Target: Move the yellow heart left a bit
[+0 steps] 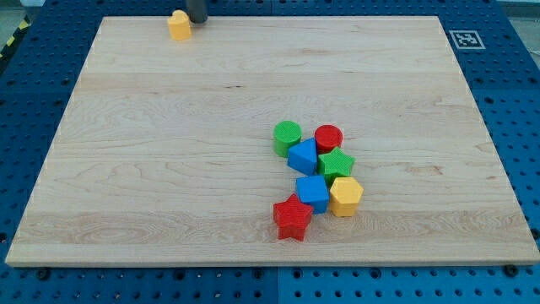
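Observation:
The yellow heart (179, 24) lies near the board's top edge, left of the middle. My tip (197, 21) is the lower end of the dark rod coming in from the view's top. It stands just to the right of the heart, touching it or nearly so. The rod's upper part is cut off by the frame.
A cluster sits right of the board's centre: green cylinder (287, 137), red cylinder (328, 138), blue block (302, 157), green star (335, 164), blue cube (312, 192), yellow hexagon (345, 196), red star (292, 219). A black-and-white tag (467, 39) marks the top right corner. Blue pegboard (34, 101) surrounds the board.

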